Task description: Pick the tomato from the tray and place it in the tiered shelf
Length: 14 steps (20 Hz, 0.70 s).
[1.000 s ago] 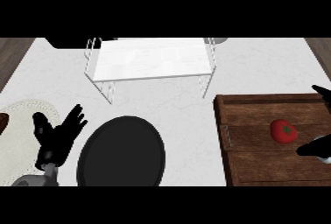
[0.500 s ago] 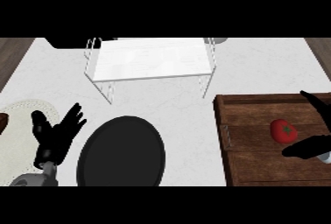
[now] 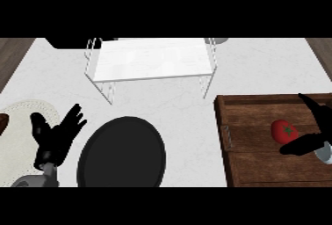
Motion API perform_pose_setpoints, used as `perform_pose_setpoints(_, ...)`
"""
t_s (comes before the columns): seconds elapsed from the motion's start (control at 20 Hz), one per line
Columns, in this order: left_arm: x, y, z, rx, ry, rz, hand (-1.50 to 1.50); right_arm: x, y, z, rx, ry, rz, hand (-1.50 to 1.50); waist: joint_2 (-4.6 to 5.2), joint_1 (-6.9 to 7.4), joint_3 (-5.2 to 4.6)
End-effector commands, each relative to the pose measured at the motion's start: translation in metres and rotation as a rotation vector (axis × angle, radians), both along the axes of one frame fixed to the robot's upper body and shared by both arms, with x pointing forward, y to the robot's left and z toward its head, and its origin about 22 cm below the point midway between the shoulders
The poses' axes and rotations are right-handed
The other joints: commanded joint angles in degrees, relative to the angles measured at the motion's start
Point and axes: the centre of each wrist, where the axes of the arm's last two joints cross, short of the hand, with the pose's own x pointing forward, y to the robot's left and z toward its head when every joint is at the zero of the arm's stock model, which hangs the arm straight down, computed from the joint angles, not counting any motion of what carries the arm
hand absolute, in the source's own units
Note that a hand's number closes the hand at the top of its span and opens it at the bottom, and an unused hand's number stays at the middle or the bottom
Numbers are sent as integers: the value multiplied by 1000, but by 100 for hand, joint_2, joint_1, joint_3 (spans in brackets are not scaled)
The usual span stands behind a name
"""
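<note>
On the wooden tray (image 3: 250, 145) at the right of the counter (image 3: 168, 105), I see the tomato (image 3: 284, 131) lying around the middle of the tray's visible part. My right hand (image 3: 311, 132) is spread around it, fingers above and to its right, thumb below; it is open and I cannot tell whether it touches the tomato. The white tiered shelf (image 3: 152, 61) stands at the far side, well apart. My left hand (image 3: 57, 134) rests open, fingers up, at lower left, beside a black plate (image 3: 122, 154).
</note>
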Motion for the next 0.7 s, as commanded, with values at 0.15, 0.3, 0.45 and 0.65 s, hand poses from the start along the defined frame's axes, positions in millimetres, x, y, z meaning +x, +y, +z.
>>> perform_pose_setpoints(0.15, 1, -10, -8, -6, 25, 24, 0, 15, -16, -24, -24, -21, -9, -150, 25, 0, -22)
perform_pose_setpoints(0.3, -1, 5, -1, 4, 44, 6, 0, 6, -3, -27, 2, -51, -2, -150, 19, -8, -23)
perform_pose_setpoints(0.45, -2, -10, -7, 9, 21, -1, 0, 20, 13, -53, 11, -64, 14, -150, 23, 7, -23)
perform_pose_setpoints(0.65, 1, 8, 9, 4, 35, -4, 0, 24, 3, -60, 12, -81, 19, -150, 24, 17, -22)
